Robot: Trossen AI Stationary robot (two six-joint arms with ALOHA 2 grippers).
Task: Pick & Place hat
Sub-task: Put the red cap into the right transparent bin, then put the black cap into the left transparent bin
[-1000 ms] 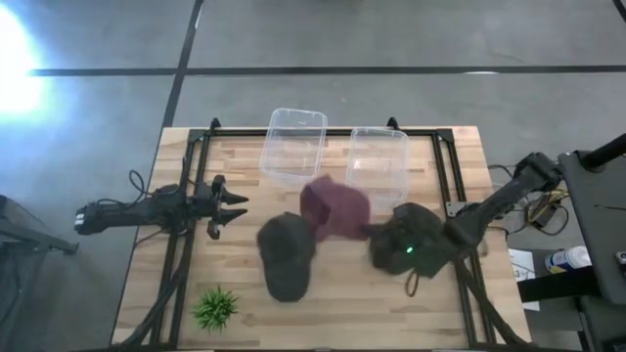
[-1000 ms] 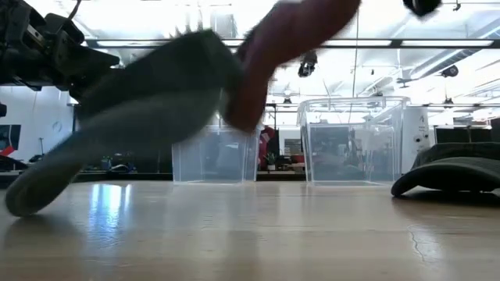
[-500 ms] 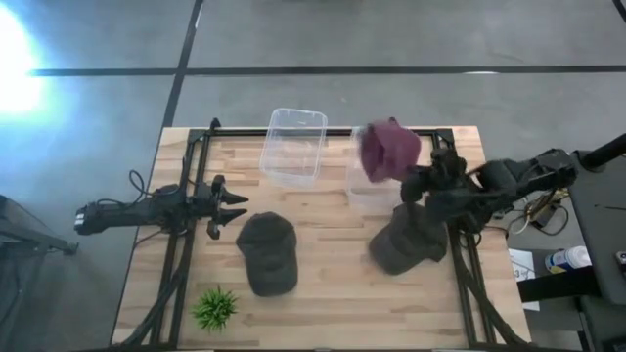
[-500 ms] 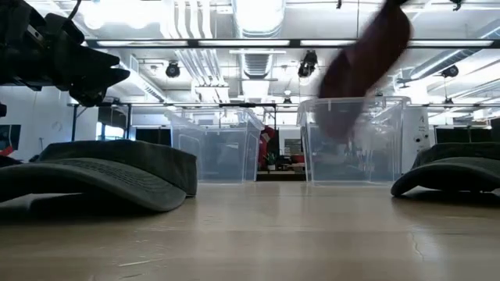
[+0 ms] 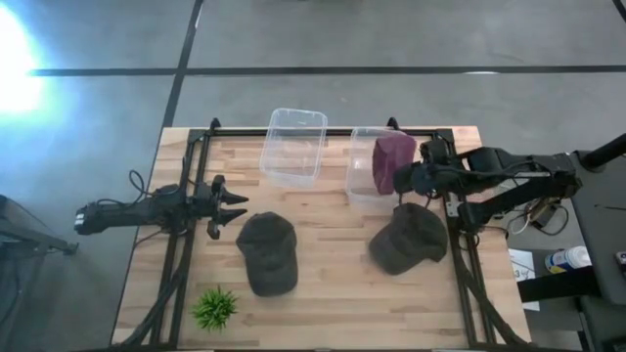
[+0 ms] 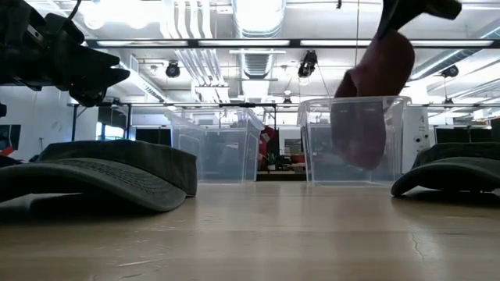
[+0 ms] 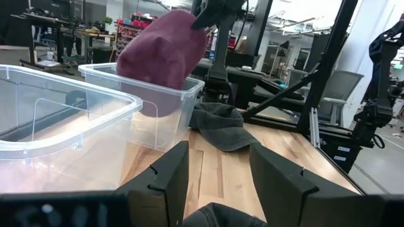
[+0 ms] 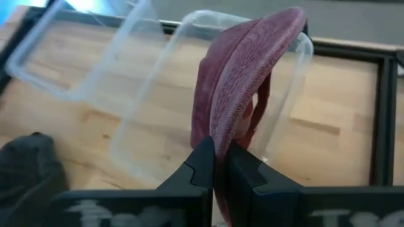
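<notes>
A maroon hat (image 5: 394,161) hangs over the right-hand clear bin (image 5: 364,137) at the table's far right, and my right gripper (image 8: 216,151) is shut on it. In the low view the maroon hat (image 6: 375,101) dips below the bin's rim. The left wrist view shows the hat (image 7: 164,53) partly inside that bin. My left gripper (image 5: 235,205) waits open above the table's left side. Two dark hats lie flat on the wood, one (image 5: 266,252) near the middle and one (image 5: 409,238) at the right. My right gripper pinches the maroon hat's stitched brim (image 8: 222,129) between its two fingers, coming from the table's right and slanting down. The hat is lifted clear of the table. Its crown (image 6: 363,133) hangs below the fingers, down into the right-hand bin.
A second clear bin (image 5: 293,147) stands left of the first along the far edge. A small green plant (image 5: 215,308) sits at the near left. A black frame (image 5: 191,196) borders the table. Bare wood shows between the two dark hats.
My right gripper carried the maroon hat up from the table's middle toward the far right, then lowered it over the right-hand bin. The dark hat near the middle, tipped up and moving a second ago, dropped flat and lies still.
</notes>
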